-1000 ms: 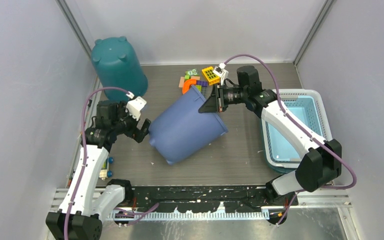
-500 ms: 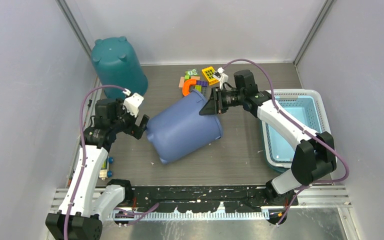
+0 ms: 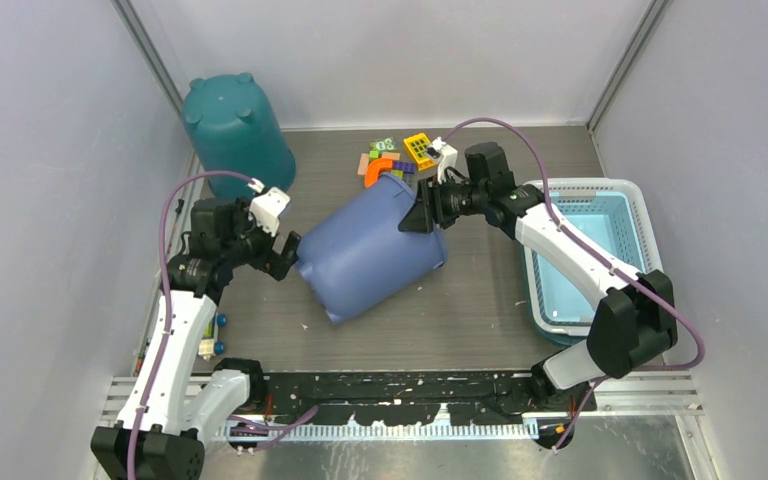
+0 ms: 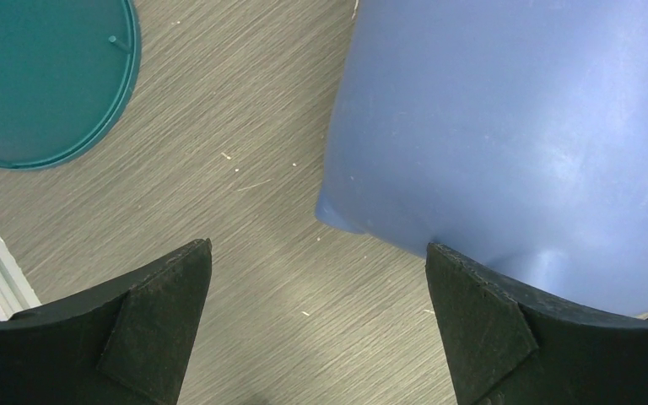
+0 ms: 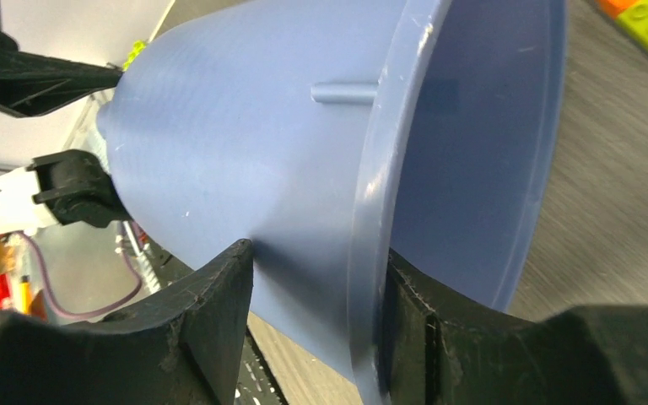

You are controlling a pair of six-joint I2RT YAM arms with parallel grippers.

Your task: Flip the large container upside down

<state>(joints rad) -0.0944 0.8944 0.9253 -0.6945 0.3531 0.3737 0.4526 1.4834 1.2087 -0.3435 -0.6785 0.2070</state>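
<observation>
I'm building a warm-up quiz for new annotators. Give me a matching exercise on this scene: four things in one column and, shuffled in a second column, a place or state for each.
Things
1. blue container
2. teal container
3. basket
4. left gripper

States
A. jaws open, gripping nothing
B. upside down, in the far left corner
C. tipped on its side, rim between the right gripper's open fingers
D. open side up, at the far right

Pairs: 1-C, 2-B, 3-D, 4-A
</observation>
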